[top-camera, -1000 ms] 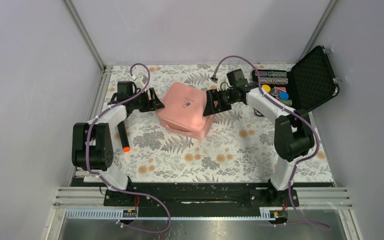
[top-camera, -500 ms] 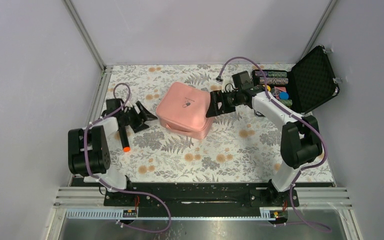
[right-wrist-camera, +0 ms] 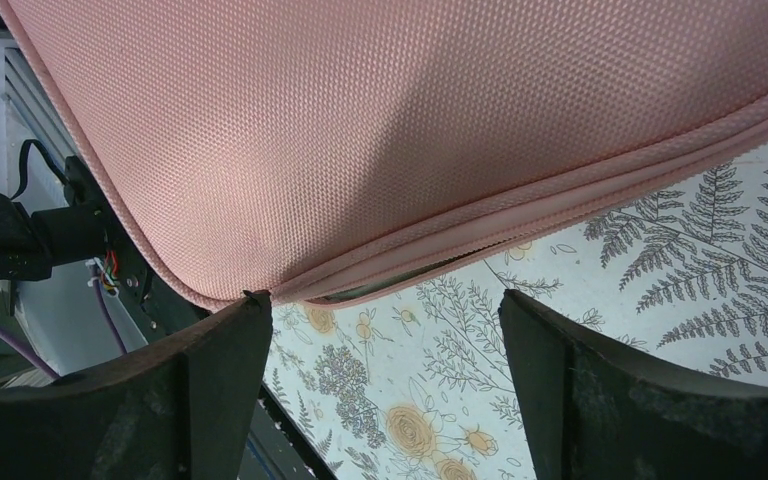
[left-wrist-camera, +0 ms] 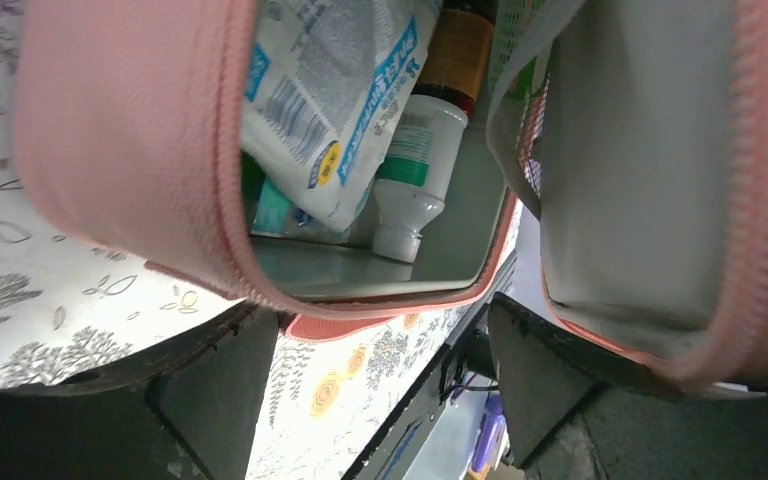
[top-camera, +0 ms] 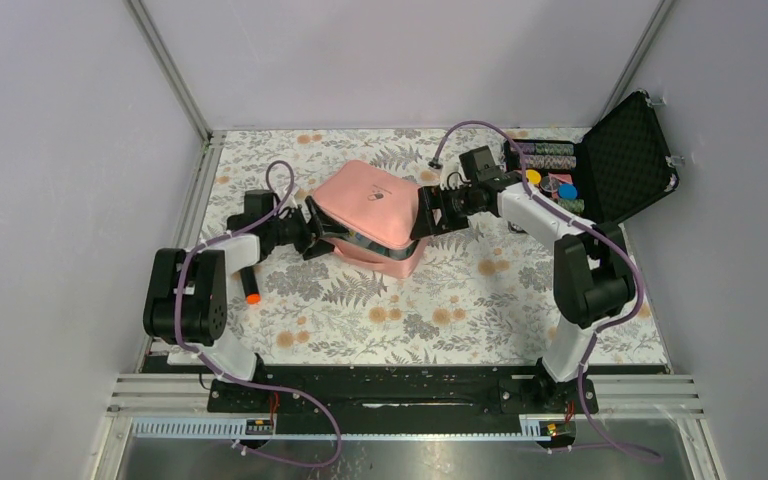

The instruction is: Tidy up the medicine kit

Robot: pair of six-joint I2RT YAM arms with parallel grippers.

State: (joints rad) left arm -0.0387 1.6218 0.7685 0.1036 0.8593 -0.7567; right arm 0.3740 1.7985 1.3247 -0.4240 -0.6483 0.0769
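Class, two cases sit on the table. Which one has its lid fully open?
The black hard case at the far right: its foam-lined lid stands upright. The pink medicine kit is only ajar, gaping at its left side.

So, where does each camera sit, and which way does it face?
Top external: above and behind the arms, looking down at the table; both arms, left pincer and right pincer show.
Left wrist: on the left arm, facing into the part-open medicine kit, at a white bottle; its two fingers show.
Right wrist: on the right arm, facing the medicine kit's pink outside; its two fingers show.
Shared: all three see the medicine kit.
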